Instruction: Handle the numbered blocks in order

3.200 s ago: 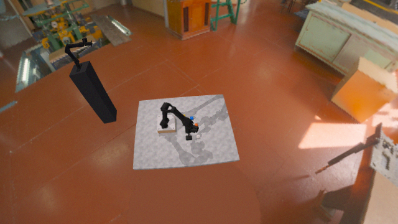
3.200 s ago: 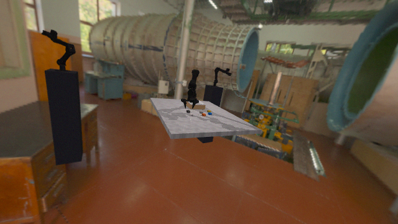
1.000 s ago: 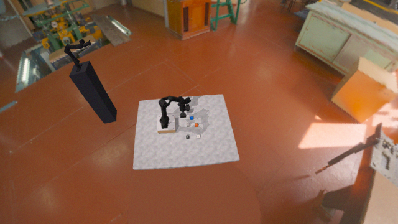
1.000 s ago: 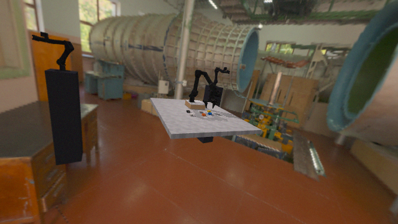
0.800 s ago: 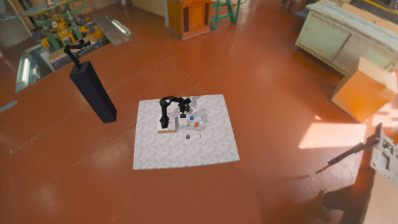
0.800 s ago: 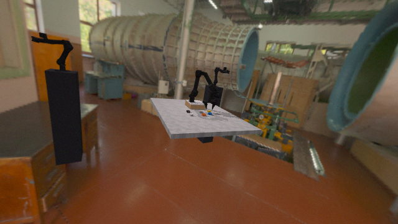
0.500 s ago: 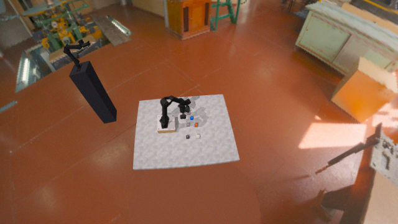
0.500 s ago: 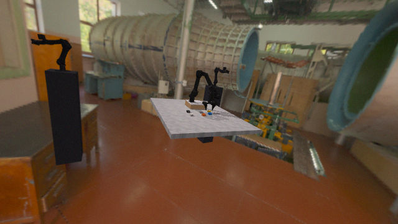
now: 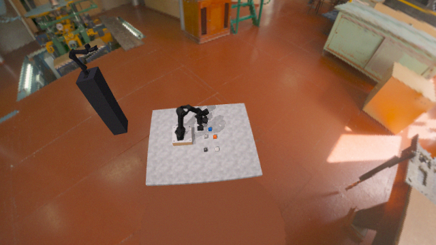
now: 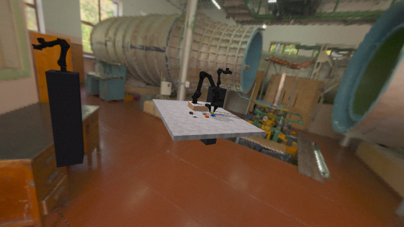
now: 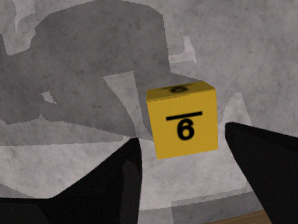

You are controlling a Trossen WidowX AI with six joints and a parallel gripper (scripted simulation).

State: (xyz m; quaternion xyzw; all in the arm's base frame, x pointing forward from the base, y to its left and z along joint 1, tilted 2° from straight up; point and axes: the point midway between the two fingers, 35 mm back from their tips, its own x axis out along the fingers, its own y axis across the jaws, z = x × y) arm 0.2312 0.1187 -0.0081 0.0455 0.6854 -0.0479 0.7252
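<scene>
A yellow block lies between the gripper's fingertips, with a gap on each side in the wrist view. Its digit is upside down there and has a bar at its foot, so it reads 9. It is hidden in the top view. My gripper is open and points down over it. A blue block lies beside the gripper. An orange block, a grey block, a black block and a white block lie apart; their digits are unreadable.
The arm's base plate stands on the grey table, close to the yellow block. Its wooden edge shows at the bottom of the wrist view. Other arms stand on dark pillars away from the table.
</scene>
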